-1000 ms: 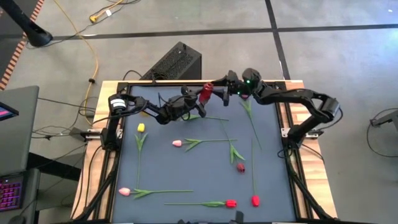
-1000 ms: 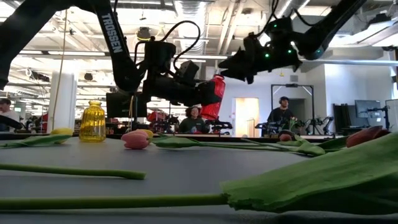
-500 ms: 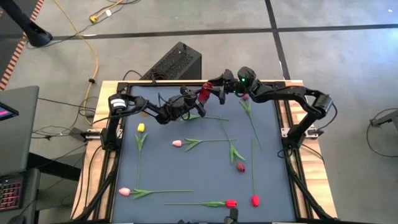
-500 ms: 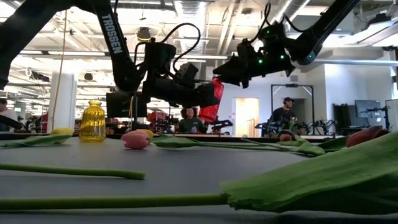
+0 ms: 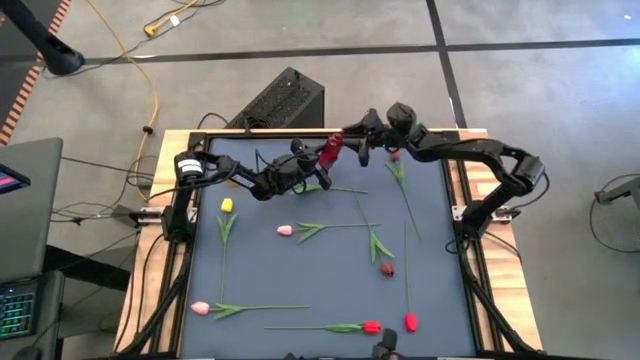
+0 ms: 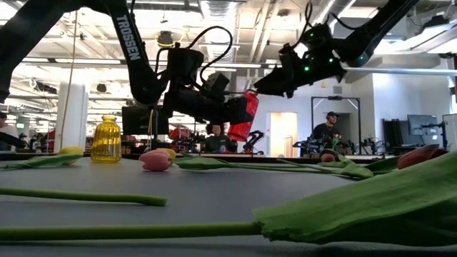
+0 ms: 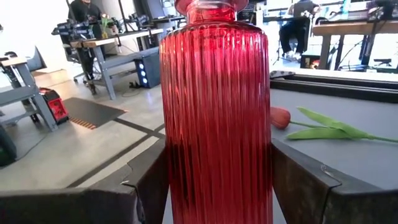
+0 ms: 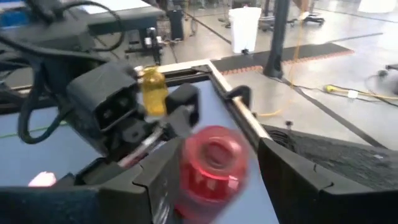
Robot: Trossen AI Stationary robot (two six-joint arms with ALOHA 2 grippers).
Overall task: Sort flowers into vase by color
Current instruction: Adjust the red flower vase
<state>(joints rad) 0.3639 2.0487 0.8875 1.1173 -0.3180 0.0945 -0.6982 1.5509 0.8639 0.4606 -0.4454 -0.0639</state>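
Note:
A red ribbed glass vase [image 5: 326,150] hangs tilted above the table's far part, in my left gripper [image 5: 305,162]; the left wrist view shows its body [image 7: 214,112] up close. My right gripper [image 5: 352,138] is open and hovers just off the vase's mouth [image 8: 214,152], its fingers standing apart on either side and holding nothing. Several tulips lie flat on the dark mat: yellow [image 5: 227,205], pink [image 5: 285,230], maroon [image 5: 387,268], red [image 5: 372,326], and one [image 5: 393,156] under the right arm. My left gripper pinches the red vase's ribbed body [image 7: 186,186] between its two fingers [image 7: 146,183], one on each side. It comes about level from the table's left. The vase is lifted clear of the table and tilted [image 6: 245,114], mouth toward the right arm.
A yellow glass vase [image 6: 106,139] stands on the mat near the far left, behind the left arm. More tulips lie near the near edge, pink [image 5: 200,308] and red [image 5: 410,322]. A wooden frame [image 5: 478,290] rims the mat. People work in the room beyond [image 6: 325,125].
My right gripper moved a little toward the table's left, closer to the vase's mouth, then eased back slightly, and its wrist turned. The left gripper and the red vase stayed put.

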